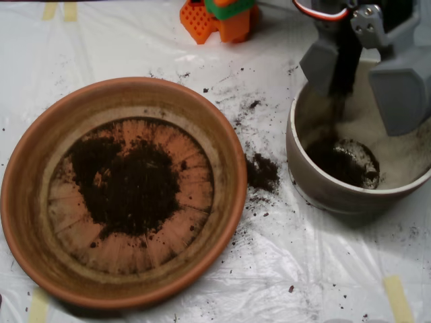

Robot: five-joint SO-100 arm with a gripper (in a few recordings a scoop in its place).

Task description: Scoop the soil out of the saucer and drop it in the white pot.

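The terracotta saucer (40, 202) fills the left half of the overhead view, with a patch of dark soil (131, 185) spread over its ridged floor. At the right stands the white pot (316, 185), holding a small heap of soil (343, 161) at its bottom. My grey scoop (360, 77) hangs over the pot with its two shells spread apart, open. A thin stream of soil (340, 101) falls from between the shells into the pot.
Spilled soil (261, 171) lies in a clump on the white plastic sheet between saucer and pot, with crumbs scattered around. An orange and green plastic object (219, 17) sits at the top edge. Tape strips (397, 296) hold the sheet down.
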